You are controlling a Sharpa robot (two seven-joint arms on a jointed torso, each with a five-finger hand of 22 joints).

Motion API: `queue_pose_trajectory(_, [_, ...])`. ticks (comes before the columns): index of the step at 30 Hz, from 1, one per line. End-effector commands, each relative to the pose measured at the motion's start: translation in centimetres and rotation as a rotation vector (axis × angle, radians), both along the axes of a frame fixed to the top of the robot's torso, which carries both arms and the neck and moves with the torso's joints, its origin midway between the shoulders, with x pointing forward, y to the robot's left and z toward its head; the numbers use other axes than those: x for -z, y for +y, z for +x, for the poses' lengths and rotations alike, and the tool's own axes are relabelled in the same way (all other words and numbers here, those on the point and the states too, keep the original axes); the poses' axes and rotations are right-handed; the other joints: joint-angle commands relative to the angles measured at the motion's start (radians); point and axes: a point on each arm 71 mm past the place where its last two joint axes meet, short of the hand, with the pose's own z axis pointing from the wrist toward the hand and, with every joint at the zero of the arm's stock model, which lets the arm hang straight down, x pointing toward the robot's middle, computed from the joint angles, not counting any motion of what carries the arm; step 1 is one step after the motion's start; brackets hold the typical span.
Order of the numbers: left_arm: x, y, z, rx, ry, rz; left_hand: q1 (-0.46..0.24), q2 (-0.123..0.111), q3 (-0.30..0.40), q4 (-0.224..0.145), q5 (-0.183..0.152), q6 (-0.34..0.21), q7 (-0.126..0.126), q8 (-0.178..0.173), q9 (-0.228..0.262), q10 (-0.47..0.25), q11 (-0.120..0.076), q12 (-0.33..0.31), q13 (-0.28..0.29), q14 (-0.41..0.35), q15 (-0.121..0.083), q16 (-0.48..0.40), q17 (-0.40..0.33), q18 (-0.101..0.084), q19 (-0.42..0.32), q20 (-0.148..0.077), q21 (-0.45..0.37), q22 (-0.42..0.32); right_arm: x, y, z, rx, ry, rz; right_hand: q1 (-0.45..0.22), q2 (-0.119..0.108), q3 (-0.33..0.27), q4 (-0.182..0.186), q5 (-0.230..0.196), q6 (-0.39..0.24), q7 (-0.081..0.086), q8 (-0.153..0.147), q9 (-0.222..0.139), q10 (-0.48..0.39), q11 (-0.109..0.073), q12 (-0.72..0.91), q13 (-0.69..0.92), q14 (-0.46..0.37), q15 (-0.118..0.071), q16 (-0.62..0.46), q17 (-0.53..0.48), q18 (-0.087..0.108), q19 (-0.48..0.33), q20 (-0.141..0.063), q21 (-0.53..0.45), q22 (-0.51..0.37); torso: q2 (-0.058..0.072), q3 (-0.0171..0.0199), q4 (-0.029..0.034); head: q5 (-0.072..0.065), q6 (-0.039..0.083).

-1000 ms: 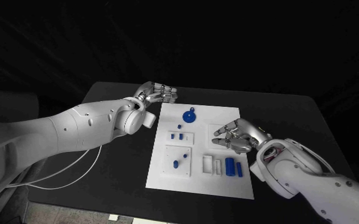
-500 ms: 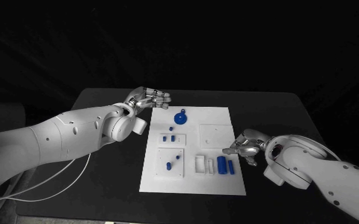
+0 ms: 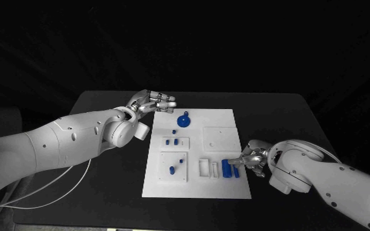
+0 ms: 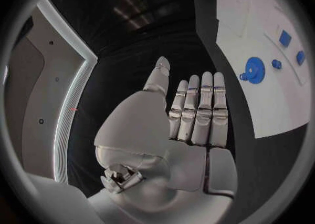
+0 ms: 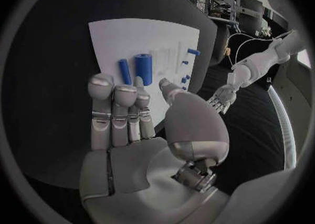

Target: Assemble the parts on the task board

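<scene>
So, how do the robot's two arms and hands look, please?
Both arms have smooth white shells with rounded joints and small dark dots like screws. The left hand and the right hand are silver metal, with segmented fingers and paler tips. A thin white cable hangs under the left arm. At the right wrist some dark inner parts show.

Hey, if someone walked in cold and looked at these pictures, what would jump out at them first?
Probably the white task board bright against the black table, dotted with small blue parts. The round blue part at its far end stands out, as do two blue cylinders at its near right. The right hand hovers right beside those cylinders, while the left hand is held flat, empty, at the board's far left corner.
</scene>
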Motion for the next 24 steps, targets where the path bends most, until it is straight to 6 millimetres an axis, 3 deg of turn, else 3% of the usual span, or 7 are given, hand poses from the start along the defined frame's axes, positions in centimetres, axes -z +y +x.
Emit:
queue_pose_trajectory(1, [-0.2, -0.4, -0.1, 0.029, -0.015, -0.016, 0.005, 0.007, -0.006, -0.001, -0.003, -0.005, 0.001, 0.003, 0.001, -0.003, 0.003, -0.002, 0.001, 0.002, -0.001, -0.005, 0.001, -0.014, 0.006, 0.0, 0.005, -0.014, 0.3, 0.2, 0.0, 0.001, 0.002, -0.043, -0.001, -0.011, 0.0, 0.002, -0.006, -0.008, 0.002, -0.003, -0.001, 0.006, -0.001, -0.004, 0.004, 0.006, 0.0, -0.001, 0.005, -0.02, 0.056, 0.0, 0.007, 0.072, 0.001, 0.0003, 0.0001, 0.0, -0.002])
queue_pose_trajectory(4, [-0.2, -0.4, -0.1, 0.03, -0.015, -0.019, 0.002, 0.01, -0.005, 0.002, -0.002, -0.004, 0.0, 0.003, 0.001, -0.006, 0.004, -0.002, 0.001, 0.001, -0.001, -0.005, 0.001, -0.014, 0.013, 0.001, 0.008, -0.046, 0.6, 0.7, -0.1, -0.004, 0.002, -0.042, 0.001, -0.016, 0.002, 0.002, -0.006, -0.012, 0.003, -0.004, -0.002, 0.007, 0.0, -0.003, 0.008, 0.007, 0.001, 0.0, 0.01, -0.02, 0.056, 0.0, 0.008, 0.073, 0.001, 0.0005, -0.0004, 0.001, -0.005])
queue_pose_trajectory(24, [-0.1, -0.4, -0.1, 0.028, -0.003, -0.014, -0.004, 0.002, -0.002, 0.004, 0.001, -0.008, 0.003, 0.003, 0.001, -0.015, 0.008, -0.002, 0.001, 0.002, 0.0, -0.005, 0.002, -0.016, 0.01, 0.002, 0.007, -0.062, 3.1, 2.7, -0.4, -0.033, -0.027, -0.096, 0.014, -0.035, 0.016, -0.008, -0.006, -0.019, 0.006, -0.003, -0.006, 0.004, 0.002, -0.022, 0.019, 0.009, 0.002, -0.006, 0.029, -0.019, 0.055, 0.002, 0.012, 0.076, 0.0, -0.0003, -0.0006, 0.007, -0.013])
